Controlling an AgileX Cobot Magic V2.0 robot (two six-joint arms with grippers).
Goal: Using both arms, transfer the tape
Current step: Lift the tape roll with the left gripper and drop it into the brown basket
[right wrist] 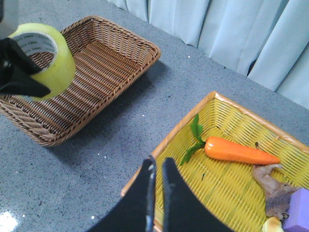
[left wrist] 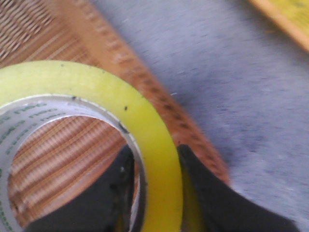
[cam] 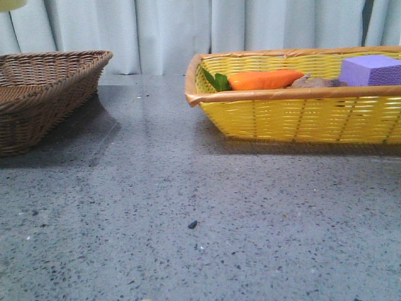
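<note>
The tape [left wrist: 145, 125], a wide yellow roll with a white core and green lettering, is gripped by my left gripper [left wrist: 155, 151]. One finger is inside the core and the other is on the outer side. In the right wrist view the tape [right wrist: 53, 67] hangs in the air above the brown wicker basket [right wrist: 111, 53], held by the left gripper's black fingers [right wrist: 19, 79]. A sliver of the roll [cam: 9, 4] shows at the top left of the front view. My right gripper [right wrist: 159, 162] is shut and empty, above the near rim of the yellow basket [right wrist: 227, 188].
The brown wicker basket [cam: 37, 94] stands at the left and holds nothing I can see. The yellow basket [cam: 301, 119] at the right holds a toy carrot [cam: 263, 79], a purple foam block [cam: 373, 70] and a brownish object [right wrist: 273, 186]. Grey speckled tabletop [cam: 188, 207] lies between them.
</note>
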